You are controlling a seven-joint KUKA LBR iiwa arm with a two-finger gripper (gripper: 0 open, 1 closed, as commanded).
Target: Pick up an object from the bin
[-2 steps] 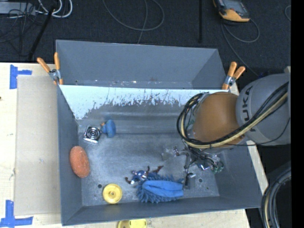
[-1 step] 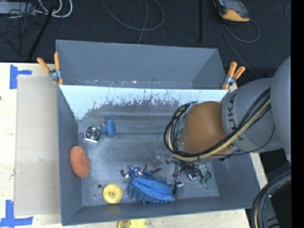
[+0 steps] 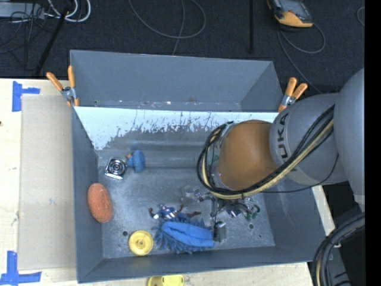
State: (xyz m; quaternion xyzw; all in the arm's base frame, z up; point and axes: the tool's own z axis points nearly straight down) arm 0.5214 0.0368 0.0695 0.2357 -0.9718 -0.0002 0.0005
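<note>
Gripper (image 3: 217, 222) was low in the bin (image 3: 178, 88), right of centre and close to the front wall. The arm (image 3: 309, 142) and its orange cover (image 3: 247, 154) hung over the right-hand part of the floor. Whether the gripper was open or closed could not be told, as the cover and cables hid most of it. It stood over the right end of a blue rag (image 3: 181, 235), which lay on the floor just beside the front wall. The rag's long axis ran left to right, roughly along that wall; its frayed end pointed left and its smoother end lay under the gripper. Room at the front edge was tight: a yellow disc (image 3: 141, 242) sat just left of the rag, near the front-left corner. A small heap (image 3: 169, 210) of mixed bits lay just behind the rag, left of the gripper, and a few green and clear scraps (image 3: 251, 210) lay to the gripper's right. An orange oval (image 3: 100, 202) lay near the left wall. A silver piece (image 3: 115, 168) and a blue ball (image 3: 137, 159) sat side by side toward the back left. The floor between these and the heap was bare, as was the strip along the back wall.
</note>
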